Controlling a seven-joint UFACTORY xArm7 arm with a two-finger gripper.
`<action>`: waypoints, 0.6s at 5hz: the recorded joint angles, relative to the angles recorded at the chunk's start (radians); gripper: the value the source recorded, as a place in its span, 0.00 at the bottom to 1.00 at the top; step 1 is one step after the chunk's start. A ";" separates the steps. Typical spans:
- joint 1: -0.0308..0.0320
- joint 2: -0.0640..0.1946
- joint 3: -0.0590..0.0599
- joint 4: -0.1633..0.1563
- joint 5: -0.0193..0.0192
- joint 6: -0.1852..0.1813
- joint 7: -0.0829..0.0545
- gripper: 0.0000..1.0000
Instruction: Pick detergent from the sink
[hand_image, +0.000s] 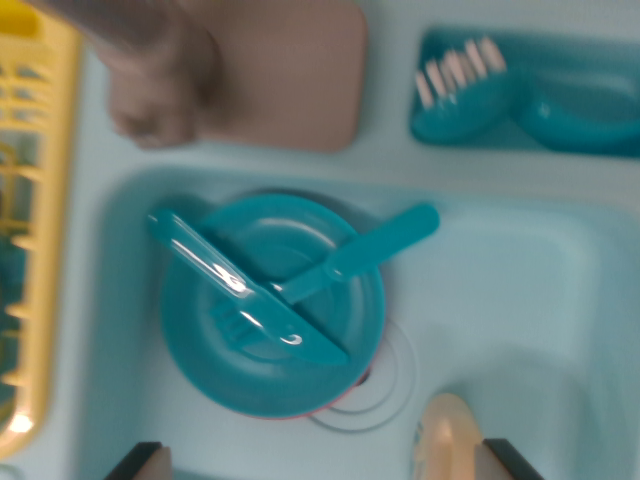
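While we are looking down in the wrist view, our gripper (318, 462) is hovering with jaws wide and holding nothing above the sink (520, 290). What we are taking for the detergent (448, 435), a cream bottle top, is sitting at its near edge; we are approaching, needing to shift toward the wrist view's right and descend

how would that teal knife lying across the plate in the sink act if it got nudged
The teal knife looks like glossy molded plastic, so probably stiff, light and slippery. It rests across the teal plate, so a push would likely slide or pivot it off.
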 joint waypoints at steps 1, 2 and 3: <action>0.0000 0.000 0.000 0.000 0.0000 0.000 0.000 0.00; -0.0101 0.010 -0.011 -0.042 0.0072 -0.043 -0.033 0.00; -0.0101 0.010 -0.011 -0.042 0.0072 -0.043 -0.033 0.00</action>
